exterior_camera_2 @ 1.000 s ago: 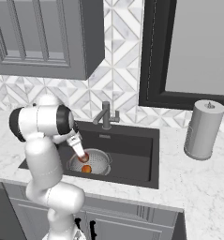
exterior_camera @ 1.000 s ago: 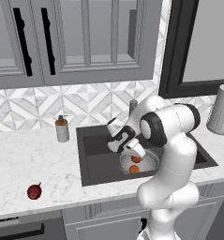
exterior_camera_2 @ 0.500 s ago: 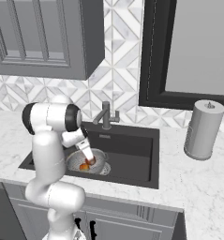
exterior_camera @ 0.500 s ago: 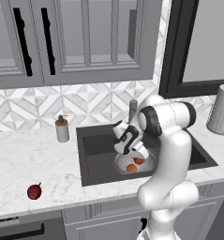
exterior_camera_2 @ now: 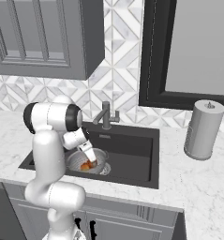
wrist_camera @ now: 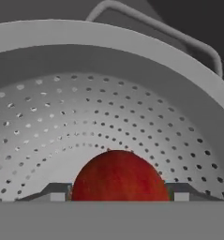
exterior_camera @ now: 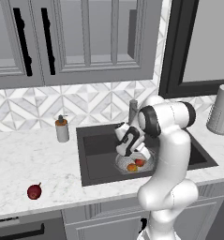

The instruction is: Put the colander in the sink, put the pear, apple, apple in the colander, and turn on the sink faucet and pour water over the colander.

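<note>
The silver perforated colander (exterior_camera: 150,161) (exterior_camera_2: 102,156) (wrist_camera: 146,117) sits in the dark sink (exterior_camera: 98,138) (exterior_camera_2: 134,147). My gripper (exterior_camera: 138,159) (exterior_camera_2: 90,162) reaches down into it, shut on an orange-red apple (exterior_camera: 140,162) (wrist_camera: 119,177) that sits between the finger tips, low near the colander's bottom. A second apple (exterior_camera: 131,167) (exterior_camera_2: 85,166) lies in the colander beside it. The dark red pear (exterior_camera: 34,191) rests on the counter, left of the sink near the front edge. The grey faucet (exterior_camera: 133,108) (exterior_camera_2: 105,115) stands behind the basin, with no water running.
A soap dispenser (exterior_camera: 62,129) stands on the counter left of the sink. A paper towel roll (exterior_camera: 220,110) (exterior_camera_2: 204,130) stands to its right. Wall cabinets hang above the tiled backsplash.
The gripper has come down with the apple from above the colander to deep inside it. The other apple has shifted slightly, and the pear has not moved.
</note>
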Motion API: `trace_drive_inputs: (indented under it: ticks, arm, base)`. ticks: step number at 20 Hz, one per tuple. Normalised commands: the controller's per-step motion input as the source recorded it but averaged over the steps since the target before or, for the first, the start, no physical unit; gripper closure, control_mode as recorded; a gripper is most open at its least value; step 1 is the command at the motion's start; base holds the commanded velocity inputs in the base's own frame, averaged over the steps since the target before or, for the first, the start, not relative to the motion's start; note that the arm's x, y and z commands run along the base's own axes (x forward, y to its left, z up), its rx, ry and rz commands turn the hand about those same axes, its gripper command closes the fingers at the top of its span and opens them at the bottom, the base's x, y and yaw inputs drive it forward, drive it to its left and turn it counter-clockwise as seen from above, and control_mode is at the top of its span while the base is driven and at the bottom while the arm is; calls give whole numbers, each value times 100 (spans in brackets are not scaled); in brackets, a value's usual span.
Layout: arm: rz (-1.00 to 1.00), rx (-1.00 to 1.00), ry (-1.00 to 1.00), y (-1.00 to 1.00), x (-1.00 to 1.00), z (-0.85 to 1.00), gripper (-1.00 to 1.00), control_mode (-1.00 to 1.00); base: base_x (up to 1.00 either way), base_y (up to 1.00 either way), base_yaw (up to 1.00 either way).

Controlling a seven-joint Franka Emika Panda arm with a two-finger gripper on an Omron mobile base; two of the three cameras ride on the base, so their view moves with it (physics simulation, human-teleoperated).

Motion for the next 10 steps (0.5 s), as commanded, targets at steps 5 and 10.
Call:
trace_drive_inputs:
  ticks: [5, 10]
  arm:
    - [8, 0, 0, -3, -22, 26, -100, -100]
    - [11, 0, -1, 2, -29, 52, -100, -100]
  base:
    - [0, 0, 0]
    - [0, 0, 0]
